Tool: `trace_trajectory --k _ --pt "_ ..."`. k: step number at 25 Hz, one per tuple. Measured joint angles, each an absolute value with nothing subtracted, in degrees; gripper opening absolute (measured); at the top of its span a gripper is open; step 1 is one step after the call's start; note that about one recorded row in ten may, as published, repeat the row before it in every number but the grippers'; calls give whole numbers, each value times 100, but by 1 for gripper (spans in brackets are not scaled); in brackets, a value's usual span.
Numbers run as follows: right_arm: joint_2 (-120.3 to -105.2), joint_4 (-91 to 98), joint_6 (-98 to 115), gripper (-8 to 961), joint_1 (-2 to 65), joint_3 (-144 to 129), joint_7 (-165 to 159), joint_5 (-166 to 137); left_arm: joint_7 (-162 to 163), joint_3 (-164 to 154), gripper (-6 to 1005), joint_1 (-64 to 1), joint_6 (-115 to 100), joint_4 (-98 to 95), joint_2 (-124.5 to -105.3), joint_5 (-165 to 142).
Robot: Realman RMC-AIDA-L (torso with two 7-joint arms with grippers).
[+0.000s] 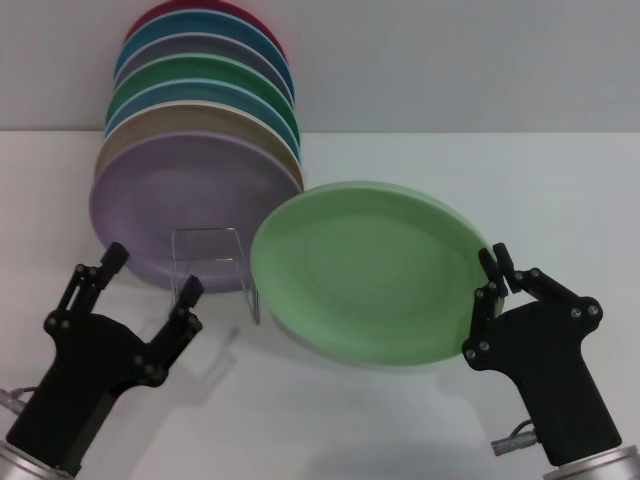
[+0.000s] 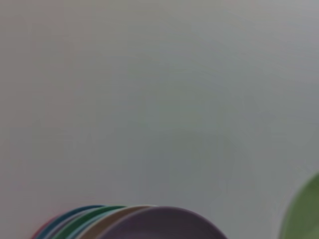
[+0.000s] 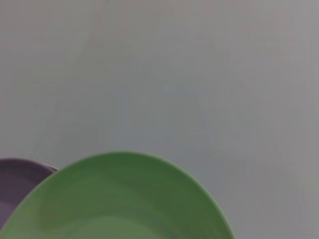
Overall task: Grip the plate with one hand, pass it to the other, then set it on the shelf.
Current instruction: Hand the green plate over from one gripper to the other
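Note:
The pale mint-green plate (image 1: 370,268) is held tilted, face up towards me, right of centre above the white table. My right gripper (image 1: 497,272) is shut on its right rim. The plate also shows in the right wrist view (image 3: 119,199) and at the edge of the left wrist view (image 2: 305,209). The thin metal wire shelf (image 1: 207,258) stands just left of the plate's left edge. My left gripper (image 1: 152,272) is open and empty at the front left, close to the shelf's front.
A row of leaning plates stands behind the shelf at the back left, with a lilac plate (image 1: 185,195) in front and a darker green plate (image 1: 200,75) among those behind. The white table (image 1: 330,420) stretches in front.

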State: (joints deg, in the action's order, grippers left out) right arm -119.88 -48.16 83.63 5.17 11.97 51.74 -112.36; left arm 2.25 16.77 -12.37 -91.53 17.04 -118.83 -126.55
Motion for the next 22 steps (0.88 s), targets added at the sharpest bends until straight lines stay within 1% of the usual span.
trace_trajectory --k 13,22 --pt "-11988 -5000 8150 18 749 947 5802 -11031 216 1236 825 -1538 -8770 1780 -11901 -12666" --pt "-11985 -5001 8129 18 796 858 5926 -11030 887 1446 825 -1676 -8440 1904 -11864 -12625"
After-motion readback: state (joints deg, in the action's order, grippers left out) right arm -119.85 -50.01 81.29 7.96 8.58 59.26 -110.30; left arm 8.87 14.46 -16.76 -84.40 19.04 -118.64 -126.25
